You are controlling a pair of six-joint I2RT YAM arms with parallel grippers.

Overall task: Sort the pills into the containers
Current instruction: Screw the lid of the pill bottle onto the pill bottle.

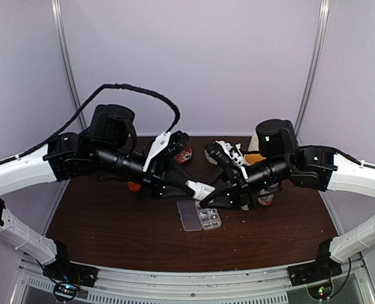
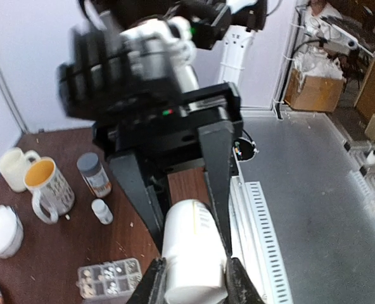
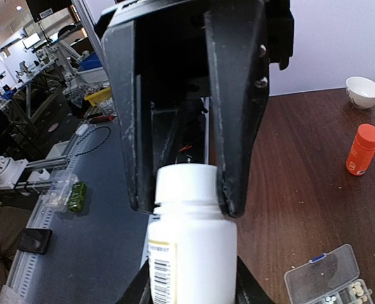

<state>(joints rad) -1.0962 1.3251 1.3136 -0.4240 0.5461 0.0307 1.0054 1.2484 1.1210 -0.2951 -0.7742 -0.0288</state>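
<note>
We find the two arms meeting nose to nose over the middle of the table (image 1: 111, 221), sharing one white bottle (image 3: 190, 253). The right gripper (image 2: 192, 247) is clenched round the bottle's body, with the barcode label showing beside its finger. The left gripper (image 3: 187, 201) has its fingers pressed against either side of the cap (image 3: 186, 183), so we read it as grasping the cap. We judge this split hold is meant for unscrewing: one arm steadies the bottle while the other turns the lid, both staying well above the box.

The pill box (image 1: 199, 216) lies flat on the table just in front of and below the joined grippers; its clear lid (image 1: 189, 215) is swung open beside the cells (image 1: 209, 218). A few pale pills (image 3: 358, 290) already sit in the cells nearest the right wrist camera. An orange bottle (image 3: 363, 149) and a white bowl (image 3: 363, 90) stand well apart, farther back.

Much is denied us; the right wrist view cuts off the bottle's base and most of the box; the left wrist view is blurred across the opposing arm; from above the bottle is nearly swallowed by the black fingers. We cannot tell whether the cap has loosened, nor whether the pale flecks on the wood are stray pills or crumbs.
</note>
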